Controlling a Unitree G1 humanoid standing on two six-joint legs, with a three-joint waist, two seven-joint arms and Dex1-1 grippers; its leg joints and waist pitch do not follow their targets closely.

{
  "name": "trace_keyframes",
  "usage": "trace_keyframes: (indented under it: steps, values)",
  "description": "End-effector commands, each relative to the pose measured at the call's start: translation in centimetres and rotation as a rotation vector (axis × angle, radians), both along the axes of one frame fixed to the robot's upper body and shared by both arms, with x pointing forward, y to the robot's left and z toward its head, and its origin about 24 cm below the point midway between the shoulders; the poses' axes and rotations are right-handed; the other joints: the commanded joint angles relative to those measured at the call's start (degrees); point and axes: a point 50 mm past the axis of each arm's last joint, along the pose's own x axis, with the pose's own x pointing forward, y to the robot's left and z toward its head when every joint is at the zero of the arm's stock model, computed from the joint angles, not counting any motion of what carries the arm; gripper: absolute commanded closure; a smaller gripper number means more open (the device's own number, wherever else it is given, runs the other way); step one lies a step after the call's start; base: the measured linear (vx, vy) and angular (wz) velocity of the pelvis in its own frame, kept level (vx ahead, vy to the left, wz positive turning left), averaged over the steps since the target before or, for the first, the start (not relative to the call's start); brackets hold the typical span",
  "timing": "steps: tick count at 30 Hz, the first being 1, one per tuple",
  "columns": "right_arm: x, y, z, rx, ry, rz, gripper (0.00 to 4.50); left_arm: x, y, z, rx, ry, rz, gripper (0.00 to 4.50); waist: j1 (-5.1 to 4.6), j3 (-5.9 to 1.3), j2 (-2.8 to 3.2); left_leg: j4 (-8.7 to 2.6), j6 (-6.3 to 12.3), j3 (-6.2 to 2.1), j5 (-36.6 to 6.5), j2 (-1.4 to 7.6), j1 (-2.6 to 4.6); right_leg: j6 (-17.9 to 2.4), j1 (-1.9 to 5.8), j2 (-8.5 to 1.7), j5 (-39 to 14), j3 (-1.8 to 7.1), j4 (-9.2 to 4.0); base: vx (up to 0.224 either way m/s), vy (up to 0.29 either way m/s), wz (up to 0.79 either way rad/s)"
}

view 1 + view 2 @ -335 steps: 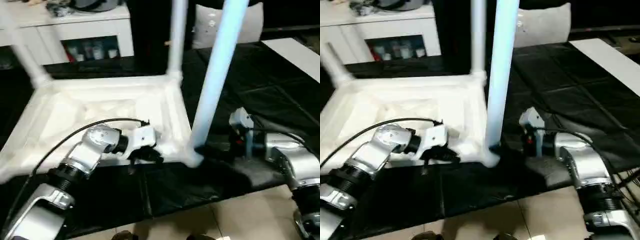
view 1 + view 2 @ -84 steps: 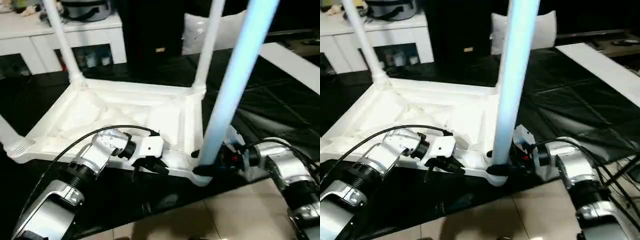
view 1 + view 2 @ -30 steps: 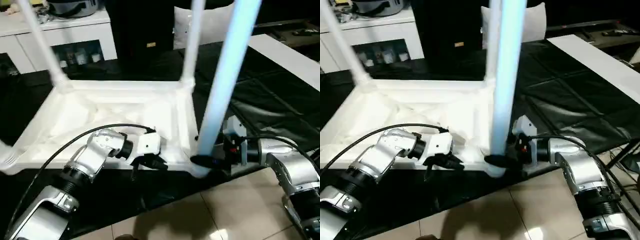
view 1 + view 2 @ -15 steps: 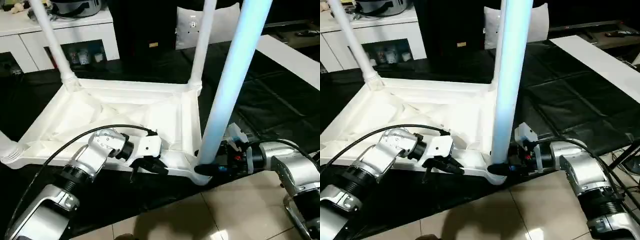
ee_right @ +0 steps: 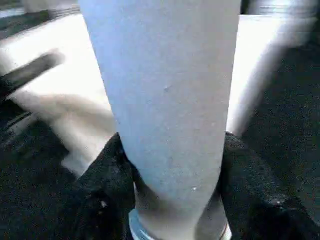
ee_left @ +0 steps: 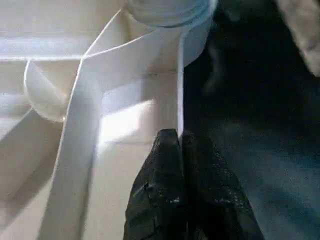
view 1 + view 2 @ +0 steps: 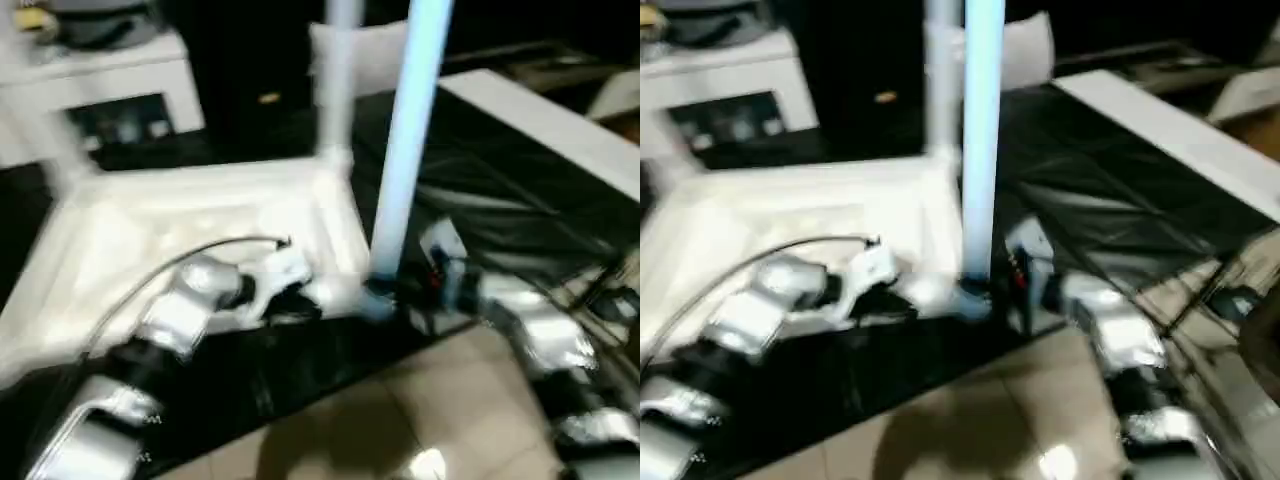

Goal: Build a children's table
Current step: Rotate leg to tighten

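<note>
The children's table (image 7: 190, 215) lies upside down on a black-covered bench (image 7: 500, 190), its ribbed underside facing up, with its near right corner at the bench's front edge. A leg (image 7: 405, 130) stands upright in the socket of that near right corner, and a second leg (image 7: 340, 80) rises from the far right corner. At the far left corner a third leg stands, blurred.

The left arm (image 7: 180, 315) reaches in from the lower left, its silver forearm angled up and to the right, with the wrist bent so that the left gripper (image 7: 290, 305) lies low along the table's near rim, just left of the near right corner. In the left wrist view its two black fingers (image 6: 165, 190) are pressed together on the thin white edge of the rim, which runs between them up to the corner socket.

The right arm (image 7: 520, 325) comes in from the lower right, its forearm over the tiled floor (image 7: 400, 420) in front of the bench and pointing left toward the corner. The right gripper (image 7: 385, 290) sits at the foot of the near leg, level with the socket. In the right wrist view its black fingers (image 5: 107, 175) are closed around the leg, one on each side, touching it just above the socket.

A white cabinet (image 7: 100, 90) stands behind the bench at the far left.
</note>
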Motion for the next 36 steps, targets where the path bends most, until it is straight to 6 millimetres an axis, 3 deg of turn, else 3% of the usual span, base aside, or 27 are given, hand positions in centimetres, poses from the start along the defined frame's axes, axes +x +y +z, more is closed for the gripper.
trace_keyframes:
  steps: [1, 5, 6, 9, 12, 14, 16, 24, 25, 28, 29, 36]
  values:
    - [0.7, 2.2, -1.2, 0.004, 0.074, -0.123, 2.43, -0.1, -4.3, 1.1, -0.108, -0.034, -0.003, 4.50, 0.33, -2.84, -0.52, -4.33, 0.67, -0.78, -12.9, 1.71, -0.14, -10.9, 2.45, -3.32, -17.9, 2.83, -5.90, 0.000, 0.000, 0.00]
    - [1.1, 3.0, -0.9, 0.026, 0.050, -0.163, 2.43, 0.5, -5.2, 1.4, -0.137, -0.060, 0.072, 4.50, 0.74, -3.28, -0.78, -3.68, 3.61, -0.31, -8.2, 1.51, -0.26, -12.7, 2.56, -3.17, -9.9, 2.89, -5.60, 0.000, 0.000, 0.00]
    - [1.2, 3.1, -0.7, 0.035, 0.040, -0.173, 1.91, 0.5, -5.3, 1.5, -0.140, -0.063, 0.081, 4.50, 0.96, -3.37, -0.79, -3.68, 4.36, -0.38, -6.7, 1.48, -0.51, -12.9, 2.85, -3.13, -7.9, 2.81, -5.31, 0.000, 0.000, 0.00]
    - [1.4, 3.1, 0.0, 0.043, -0.005, -0.181, 1.70, 0.6, -5.0, 1.7, -0.117, -0.086, 0.092, 4.50, 1.19, -3.42, -0.71, -3.65, 5.34, -0.35, -5.4, 1.60, -0.53, -13.5, 2.86, -3.14, -5.4, 2.78, -5.03, 0.000, 0.000, 0.00]
    - [1.3, 2.4, 0.3, 0.031, -0.040, -0.167, 1.44, 0.6, -4.3, 1.4, -0.084, -0.099, 0.086, 4.50, 1.22, -3.32, -0.37, -3.85, 5.30, -0.45, -6.4, 1.81, -0.37, -14.2, 2.88, -3.10, -4.5, 2.74, -4.95, 0.000, 0.000, 0.00]
    - [0.9, 1.4, 0.5, 0.018, -0.075, -0.136, 1.37, 0.6, -3.6, 1.1, -0.064, -0.110, 0.065, 4.50, 1.20, -3.27, -0.45, -3.90, 5.21, -0.40, -7.6, 1.83, -0.29, -14.2, 2.88, -3.16, -4.6, 2.81, -5.07, 0.000, 0.000, 0.00]
    - [0.6, 0.7, 0.6, 0.012, -0.092, -0.098, 1.01, 0.6, -3.2, 1.0, -0.056, -0.115, 0.042, 4.50, 1.46, -3.31, -0.41, -3.88, 5.46, -0.41, -7.6, 1.85, -0.29, -14.0, 3.00, -3.17, -4.1, 2.85, -5.03, 0.000, 0.000, 0.00]
    - [-1.4, -2.4, 1.3, -0.041, -0.119, 0.123, 0.48, 0.3, -1.2, 0.5, 0.007, -0.110, -0.100, 4.50, 2.69, -3.19, -0.30, -3.87, 6.05, -0.32, -7.4, 2.00, -0.09, -14.1, 2.94, -3.18, -3.0, 2.95, -4.98, 0.000, 0.000, 0.00]
    - [-1.6, -2.8, 1.4, -0.051, -0.116, 0.151, 0.22, 0.2, -0.9, 0.5, 0.012, -0.108, -0.132, 4.50, 2.76, -3.21, -0.20, -3.96, 5.81, -0.40, -7.7, 2.07, -0.07, -14.2, 2.96, -3.23, -3.3, 2.92, -4.93, 0.000, 0.000, 0.00]
    - [-2.3, -3.8, 1.6, -0.087, -0.109, 0.233, 0.07, -0.3, -0.3, 0.5, 0.031, -0.094, -0.241, 4.50, 3.04, -3.25, -0.25, -3.93, 6.04, -0.51, -7.5, 2.10, -0.12, -14.4, 3.10, -3.27, -2.6, 2.89, -4.88, 0.000, 0.000, 0.00]
    - [-2.8, -4.5, 1.8, -0.121, -0.096, 0.303, 0.03, -0.7, 0.1, 0.5, 0.048, -0.081, -0.329, 4.50, 3.18, -3.26, 0.03, -3.91, 6.14, -0.47, -7.6, 2.11, -0.14, -14.5, 3.12, -3.27, -2.3, 2.88, -4.82, 0.000, 0.000, 0.00]
    - [-3.9, -5.0, 2.4, -0.110, -0.048, 0.501, 0.19, -1.7, 1.1, 0.5, 0.102, -0.034, -0.523, 4.50, 3.96, -3.26, 0.27, -3.99, 6.29, -0.37, -8.4, 2.46, 0.11, -15.4, 2.91, -3.24, -1.5, 2.82, -4.58, 0.000, 0.000, 0.00]
